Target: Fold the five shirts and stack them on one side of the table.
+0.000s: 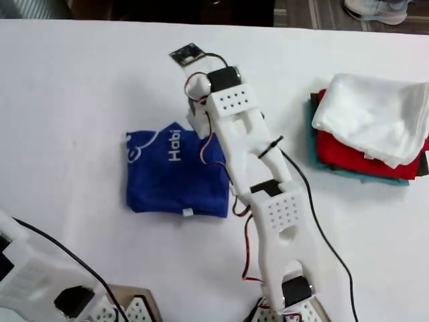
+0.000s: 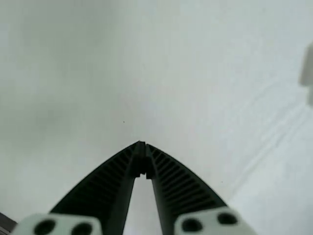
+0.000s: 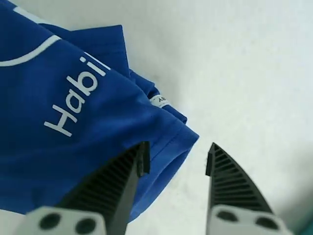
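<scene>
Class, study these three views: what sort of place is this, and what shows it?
Likely a robotics lab bench: a white robot arm with exposed wiring over a plain white table, beside a folded blue shirt and a stack of shirts.

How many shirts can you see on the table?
5. One blue shirt lies folded in the middle of the table. Four are stacked at its right side: white on top, then red, teal, and a mostly hidden dark edge, so that one is uncertain.
</scene>
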{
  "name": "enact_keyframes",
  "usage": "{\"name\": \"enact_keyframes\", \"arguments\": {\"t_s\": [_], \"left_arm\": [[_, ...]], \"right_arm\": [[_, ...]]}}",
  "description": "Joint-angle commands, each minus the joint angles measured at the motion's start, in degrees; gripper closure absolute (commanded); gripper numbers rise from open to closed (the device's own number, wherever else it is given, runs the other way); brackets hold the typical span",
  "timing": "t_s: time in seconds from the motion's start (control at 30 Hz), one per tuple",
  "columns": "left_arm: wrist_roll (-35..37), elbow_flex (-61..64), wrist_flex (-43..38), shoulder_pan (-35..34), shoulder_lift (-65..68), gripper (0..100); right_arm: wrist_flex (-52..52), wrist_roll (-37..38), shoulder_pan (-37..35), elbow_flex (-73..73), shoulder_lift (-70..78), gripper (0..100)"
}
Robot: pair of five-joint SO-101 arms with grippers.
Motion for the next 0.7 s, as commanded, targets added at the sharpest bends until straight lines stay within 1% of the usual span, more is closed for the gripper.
{"name": "enact_keyframes", "arguments": {"t_s": [0.0, 0.13, 0.3, 0.33, 0.37, 0.43, 0.47, 0.57, 0.67], "left_arm": [[0.5, -0.2, -0.7, 0.9, -2.8, 97], [0.5, -0.2, -0.7, 0.9, -2.8, 97], [0.5, -0.2, -0.8, 1.0, -2.8, 97], [0.5, -0.2, -0.8, 1.0, -2.8, 97], [0.5, -0.2, -0.8, 1.0, -2.8, 97], [0.5, -0.2, -0.8, 1.0, -2.8, 97], [0.5, -0.2, -0.8, 0.9, -2.8, 97], [0.5, -0.2, -0.8, 0.9, -2.8, 97], [0.5, -0.2, -0.8, 0.9, -2.8, 97]], "right_arm": [[0.3, -0.4, 0.7, -2.6, 1.0, 80.5], [0.3, -0.4, 2.4, -3.1, 4.4, 80.5], [-0.1, 0.2, 1.6, -3.2, 6.6, 81.2], [-0.7, 0.2, 1.5, -3.2, 6.7, 83.3], [-1.5, 0.2, 1.5, -3.2, 6.6, 87.5], [-3.6, 0.0, 1.5, -3.2, 6.5, 99.4], [-4.1, 0.1, 1.5, -3.3, 6.5, 97.3], [-4.4, 0.2, 1.3, -5.6, 6.5, 97.4], [-3.9, 0.2, 0.8, -11.9, 6.5, 97.5]]}}
